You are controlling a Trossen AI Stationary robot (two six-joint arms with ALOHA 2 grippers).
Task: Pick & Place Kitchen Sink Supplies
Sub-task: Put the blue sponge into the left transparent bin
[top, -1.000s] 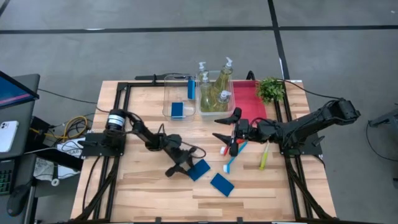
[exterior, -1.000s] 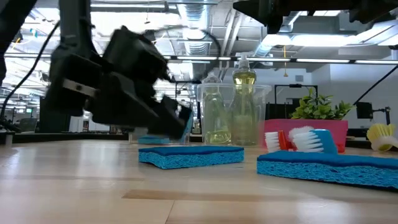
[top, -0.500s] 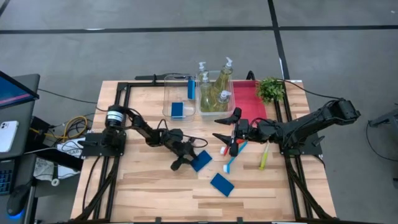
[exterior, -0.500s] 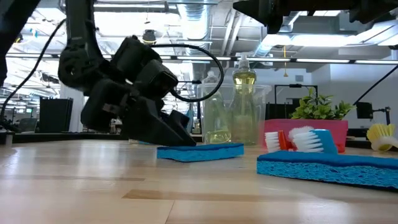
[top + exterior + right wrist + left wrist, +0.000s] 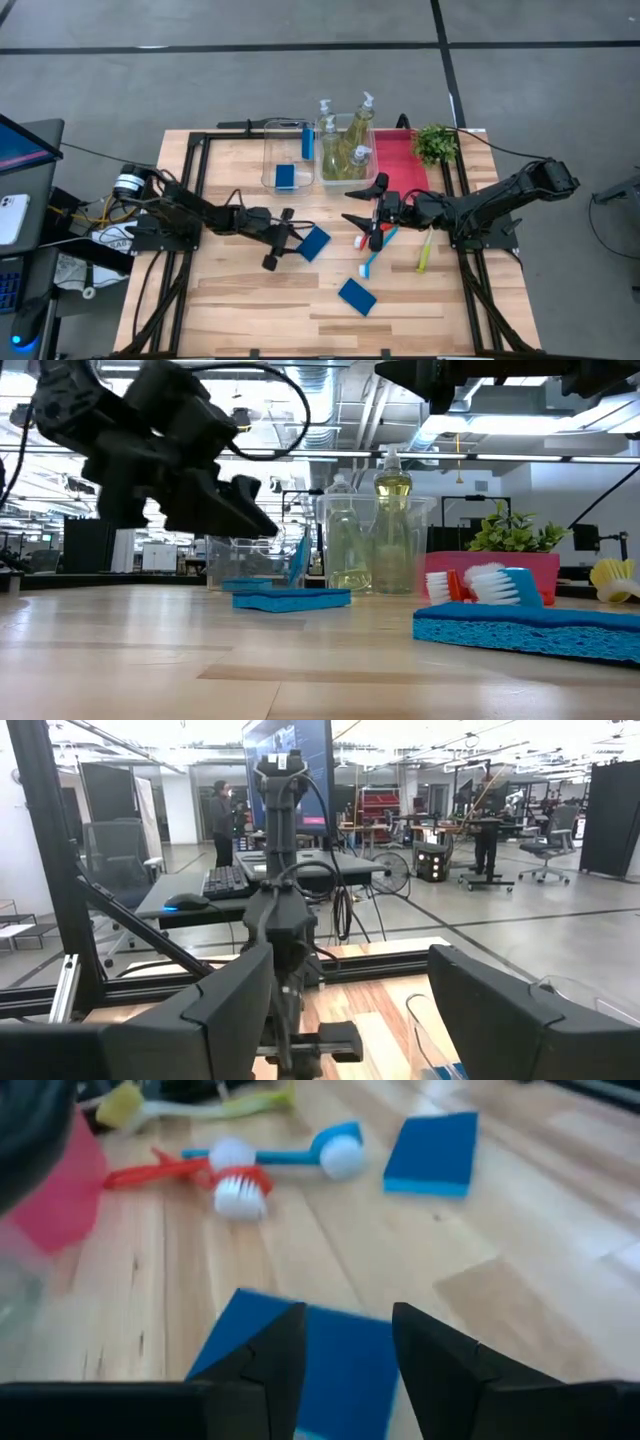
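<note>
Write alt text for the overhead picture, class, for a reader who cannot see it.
On a wooden table, the left hand sits open beside a blue sponge, while the right hand waits open near three brushes. A second sponge lies nearer the front edge; behind are clear bins holding sponges and pump bottles, a red tray and a plant.

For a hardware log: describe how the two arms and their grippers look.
Both arms are black, jointed segments. The left arm has a silver band at one joint and thin black cables looping along it. Left gripper and right gripper each end in two dark, tapered, wedge-shaped fingers.
</note>
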